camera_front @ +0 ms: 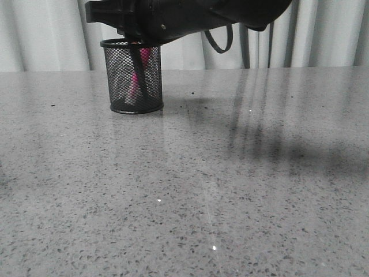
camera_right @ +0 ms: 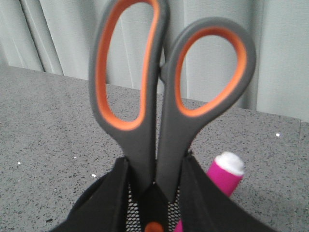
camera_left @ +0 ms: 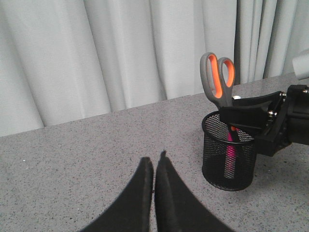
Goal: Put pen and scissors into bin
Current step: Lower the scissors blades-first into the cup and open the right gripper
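Your scissors [camera_right: 159, 121] stand upright, blades down inside the bin [camera_left: 228, 162], with the grey, orange-lined finger loops rising well above its rim. In the right wrist view your right gripper [camera_right: 155, 191] is clamped on them: its two black fingers [camera_right: 108, 198] press against the handles just below the loops, one on each side, and the orange pivot screw shows low between them. In the left wrist view the same gripper [camera_left: 241, 116] reaches in level over the top of the bin, holding the scissors at the rim.

The pen [camera_right: 223, 178] is already in the bin, leaning a little, its white end poking up just beside the scissors. In the front view you can see it as a pink streak [camera_front: 138, 75] through the black mesh, next to a dark shape that is likely the blades, though the mesh makes it hard to be sure.

The bin [camera_front: 133, 75] stands upright on the grey speckled table [camera_front: 190, 190], toward the far edge near the pale curtain [camera_left: 120, 53].

Your left gripper [camera_left: 154, 169] is well apart from the bin, hanging over bare table with its two black fingers pressed together at the tips and nothing between them.
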`<state>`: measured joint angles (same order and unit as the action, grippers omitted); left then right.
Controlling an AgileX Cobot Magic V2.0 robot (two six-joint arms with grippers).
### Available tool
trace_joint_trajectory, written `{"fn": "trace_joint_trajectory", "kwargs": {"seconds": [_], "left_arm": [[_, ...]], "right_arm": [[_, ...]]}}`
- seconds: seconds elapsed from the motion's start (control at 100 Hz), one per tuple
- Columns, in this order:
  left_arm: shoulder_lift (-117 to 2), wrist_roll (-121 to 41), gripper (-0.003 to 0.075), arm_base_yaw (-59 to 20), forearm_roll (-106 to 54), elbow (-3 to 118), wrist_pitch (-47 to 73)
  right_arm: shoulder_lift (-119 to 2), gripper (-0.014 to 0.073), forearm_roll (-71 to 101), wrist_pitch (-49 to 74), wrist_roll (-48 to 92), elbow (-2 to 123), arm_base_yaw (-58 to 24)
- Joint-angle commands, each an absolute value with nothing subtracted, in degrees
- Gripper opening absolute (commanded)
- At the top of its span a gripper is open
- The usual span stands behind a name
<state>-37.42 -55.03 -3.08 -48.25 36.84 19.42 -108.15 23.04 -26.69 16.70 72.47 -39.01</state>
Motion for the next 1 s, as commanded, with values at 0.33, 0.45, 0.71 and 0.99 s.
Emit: {"fn": "trace_joint_trajectory", "kwargs": {"seconds": [0.33,0.45,0.71,0.99], "left_arm": [[-37.3,-54.7,-0.0019,-3.0,-50.0,38.3,16.3],[-37.3,-54.7,-0.0019,-3.0,-50.0,38.3,16.3],[-37.3,-54.7,-0.0019,-3.0,-50.0,38.3,16.3],[-37.3,-54.7,-0.0019,-3.0,-50.0,38.3,16.3]], "right_arm": [[-105.1,-0.0014,21.8,-30.1,16.9,73.7,-38.9],[-105.1,0.0115,21.8,-29.6,16.9,73.7,-38.9],[-104.8,0.0272,21.8,-30.4,16.9,73.7,-38.9],[-103.7,0.0327,21.7,-32.7,16.9,73.7,-38.9]]}}
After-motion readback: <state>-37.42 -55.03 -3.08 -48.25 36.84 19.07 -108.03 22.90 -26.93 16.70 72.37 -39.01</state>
